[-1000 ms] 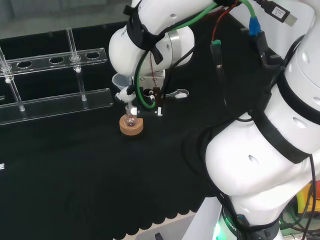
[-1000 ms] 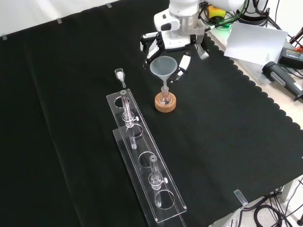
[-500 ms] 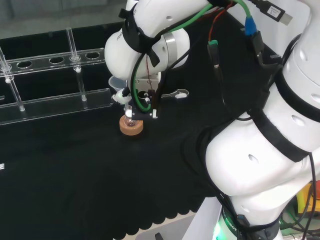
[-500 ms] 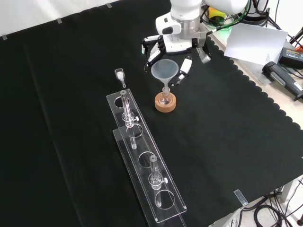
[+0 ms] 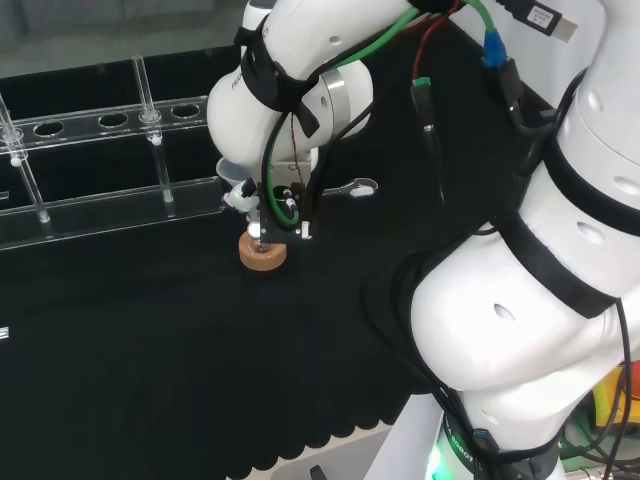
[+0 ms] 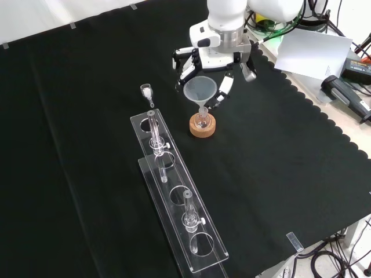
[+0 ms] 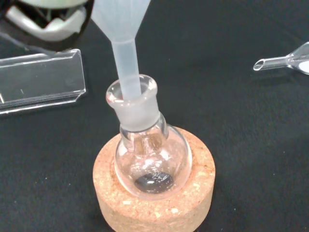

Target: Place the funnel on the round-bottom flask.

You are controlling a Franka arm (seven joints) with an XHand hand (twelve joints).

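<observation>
Inside flask (image 7: 150, 154) neck — funnel (image 7: 126, 63) stem (lower)

Robot hand (image 6: 211, 69) lowered from white arm (image 6: 229, 14), fingers curled inward.

Black cloth bench (image 6: 278, 174): cork ring (image 6: 202, 128), clear rack (image 6: 177, 200), sm. glass piece (image 6: 147, 91).

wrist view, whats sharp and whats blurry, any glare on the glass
Wrist view: the flask and cork ring are sharp; the funnel softens toward its cone, and a white part of the hand behind it is blurred. Small bright highlights sit on the flask's rim and bulb. Front view: light is even, and the clear rack shows mainly by its bright edges against the black cloth.
</observation>
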